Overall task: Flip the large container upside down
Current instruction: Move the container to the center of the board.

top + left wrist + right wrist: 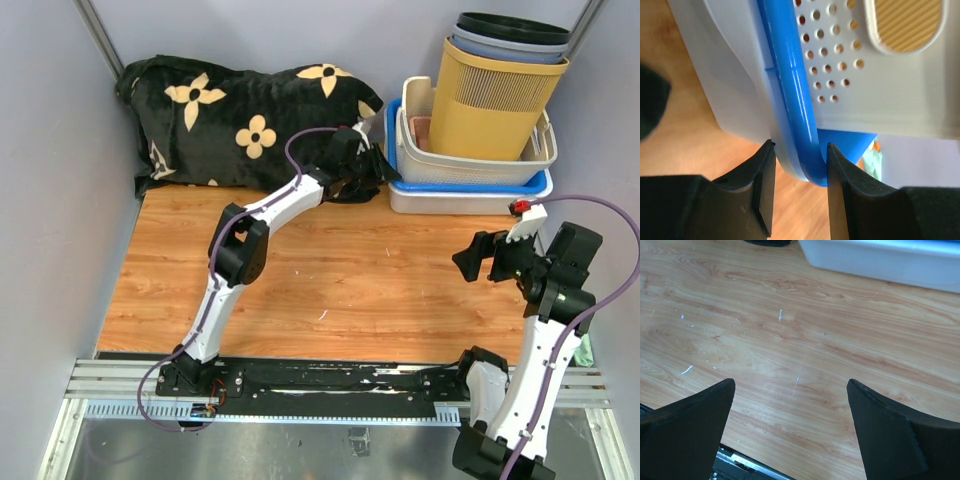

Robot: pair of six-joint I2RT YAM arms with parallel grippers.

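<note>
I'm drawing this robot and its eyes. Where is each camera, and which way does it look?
Top external: above and behind the arm bases, looking down across the wooden table at the stacked containers; left arm and right arm show.
Left wrist: on the left arm, close against the blue rim and holed white basket; left gripper pinches that rim.
Right wrist: on the right arm, looking down at table and pale tub; right gripper hangs open.
Shared: top and right wrist both see table and tub.

The wooden bench (330,290) bears a blue tub (450,200), its corner between the left tool's (799,155) fingers, and a flowered black cushion (230,120) just left of that tool. Scratched wood lies under the right tool (790,390).
</note>
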